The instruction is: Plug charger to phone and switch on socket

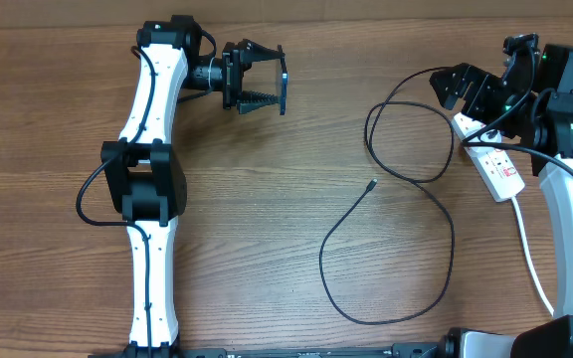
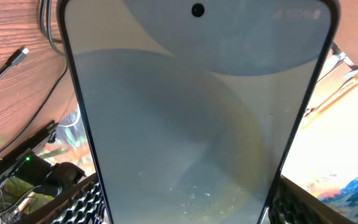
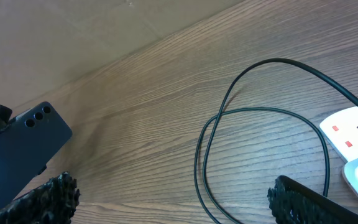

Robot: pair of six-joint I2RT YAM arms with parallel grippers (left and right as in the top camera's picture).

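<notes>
we are at the step of joining cable to handset. the left gripper (image 1: 272, 80) is clamped on the long edges of the phone (image 2: 191, 124), holding it off the table (image 1: 267, 219), well apart from the socket (image 1: 495, 167) on its far side. the right gripper (image 3: 179, 196) hangs high above the table by the socket's far end, fingers spread wide with nothing between them. the charger (image 3: 278, 60) loops away from the socket, and its small connector (image 1: 371, 184) lies loose between socket and phone. its plug end seems hidden under the right arm, so we cannot tell if it is seated. next, we judge, the right gripper must pinch the connector and line it up squarely with the phone's port; the switches wait.
</notes>
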